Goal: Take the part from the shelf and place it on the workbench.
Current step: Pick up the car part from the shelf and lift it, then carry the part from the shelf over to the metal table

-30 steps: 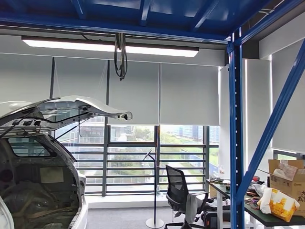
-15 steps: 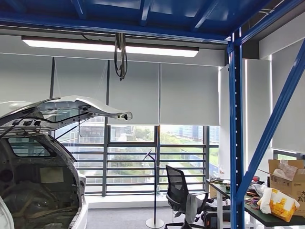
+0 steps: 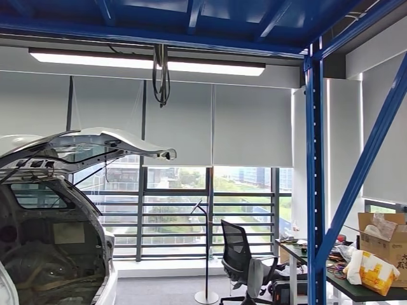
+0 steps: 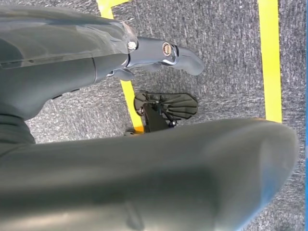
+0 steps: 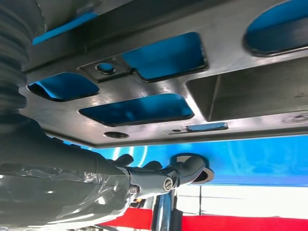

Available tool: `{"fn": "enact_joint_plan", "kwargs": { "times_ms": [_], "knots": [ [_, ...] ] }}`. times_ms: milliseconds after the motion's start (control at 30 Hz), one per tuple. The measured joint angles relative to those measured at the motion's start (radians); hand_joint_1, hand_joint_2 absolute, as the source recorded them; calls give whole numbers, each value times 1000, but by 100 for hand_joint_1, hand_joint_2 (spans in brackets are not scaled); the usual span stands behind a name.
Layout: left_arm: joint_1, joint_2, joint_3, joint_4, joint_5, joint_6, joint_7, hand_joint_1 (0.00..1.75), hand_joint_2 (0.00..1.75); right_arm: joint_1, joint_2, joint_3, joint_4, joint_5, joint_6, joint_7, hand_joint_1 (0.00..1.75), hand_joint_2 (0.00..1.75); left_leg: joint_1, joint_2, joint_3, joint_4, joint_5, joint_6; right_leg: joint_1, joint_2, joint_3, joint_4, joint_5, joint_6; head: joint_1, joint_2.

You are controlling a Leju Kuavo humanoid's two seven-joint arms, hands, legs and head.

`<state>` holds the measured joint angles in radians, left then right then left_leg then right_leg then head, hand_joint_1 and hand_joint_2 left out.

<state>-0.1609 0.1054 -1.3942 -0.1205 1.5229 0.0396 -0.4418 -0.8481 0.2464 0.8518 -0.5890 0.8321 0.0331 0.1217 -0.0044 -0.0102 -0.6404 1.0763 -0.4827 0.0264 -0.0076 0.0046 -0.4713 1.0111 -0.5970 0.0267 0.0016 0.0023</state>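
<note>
While flat, part (image 5: 152,77) abuts right hand (image 5: 160,175).

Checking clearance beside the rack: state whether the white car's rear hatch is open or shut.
Open: the white car's rear hatch is raised, exposing the bare cargo bay.

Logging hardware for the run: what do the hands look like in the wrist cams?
Left hand: smooth dark grey glossy shell, a darker finger with silver pivot screws. Right hand: grey ribbed cover, clear film over the shell, dark fingers with the same screws.
</note>
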Motion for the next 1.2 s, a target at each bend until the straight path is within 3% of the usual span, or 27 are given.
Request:
{"fn": "enact_joint_plan", "kwargs": {
  "times_ms": [67, 633, 767, 1000, 1200],
  "knots": [
    [1, -2, 4, 0, 0, 0, 0, 0, 0, -4, 5, 0, 11, -5, 2, -3, 175, 175, 0, 0, 0, 0, 0, 0, 0, 0, 0, 0, 0, 0, 0, 0],
    [12, -9, 20, 0, 0, 1, -15, 0, 0, -39, 16, -10, 99, -2, -47, -20, 175, 175, 0, 0, 4, 0, 0, 0, 0, 0, 4, 0, 0, 0, 0, 0],
    [13, -10, 21, 0, 0, 4, -48, 0, 175, -38, 15, -18, 100, 2, -66, -22, 175, 175, 0, 0, 5, 0, 0, 0, 0, 0, 4, 0, 0, 0, 0, 0],
    [17, -10, 21, 0, 0, 12, -78, 0, 175, -26, -4, -45, 67, 10, -88, -38, 175, 175, 0, 0, 5, 0, 0, 0, 0, 0, 4, 0, 0, 0, 0, 0],
    [24, -9, 36, 0, 0, 7, -62, 0, 175, 10, -35, -71, -46, -6, -90, -56, 175, 175, 0, 0, 4, 0, 0, 0, 0, 0, 3, 0, 0, 0, 0, 0]
  ]
}}
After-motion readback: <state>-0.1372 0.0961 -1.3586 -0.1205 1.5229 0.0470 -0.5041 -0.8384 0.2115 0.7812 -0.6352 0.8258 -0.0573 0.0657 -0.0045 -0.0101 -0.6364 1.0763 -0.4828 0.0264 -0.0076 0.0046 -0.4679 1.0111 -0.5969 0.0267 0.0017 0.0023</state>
